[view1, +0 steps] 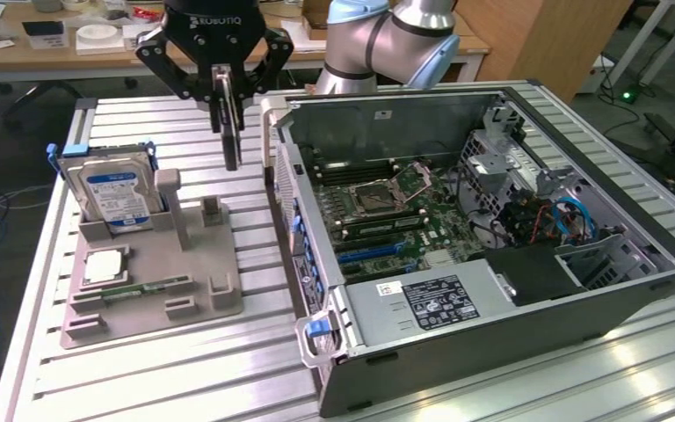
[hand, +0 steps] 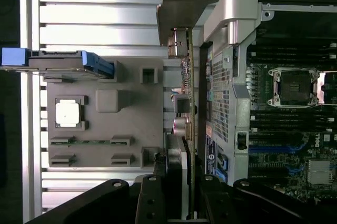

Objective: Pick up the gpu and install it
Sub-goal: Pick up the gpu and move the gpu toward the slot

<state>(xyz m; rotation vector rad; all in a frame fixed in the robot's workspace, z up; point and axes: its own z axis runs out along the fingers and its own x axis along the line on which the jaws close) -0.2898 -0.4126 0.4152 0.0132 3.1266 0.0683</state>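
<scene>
The gripper (view1: 231, 92) is clamped on the gpu (view1: 232, 132), its black fingers pinching the card's upper end. Its housing carries the name Robotiq, seen right way up in the exterior view.

The hard drive (view1: 112, 189), standing in the gray holder tray (view1: 197, 290) on the exterior view's left, wears a blue-and-white label. The power supply (view1: 431, 303), at the near end of the open computer case (view1: 619, 290), has a black label with white print. The writing on both is too small to read.

The gpu hangs upright and edge-on: a thin dark card. In the wrist view it (hand: 185, 92) runs away from the gripper (hand: 181, 195) as a narrow strip with metal-shelled connectors stacked along it and a silver bracket at the far end.

It is in the air over the slatted aluminium table (view1: 138, 378), in the lane between the tray and the case's side wall — nearer the wall, touching neither. The tray also holds a silver processor chip (view1: 103, 264) and a green memory stick (view1: 144, 288). To the exterior view's right the case lies open upward, its motherboard (view1: 390, 211) and processor socket (view1: 385, 189) uncovered — cables and a drive cage crowd its right end.
</scene>
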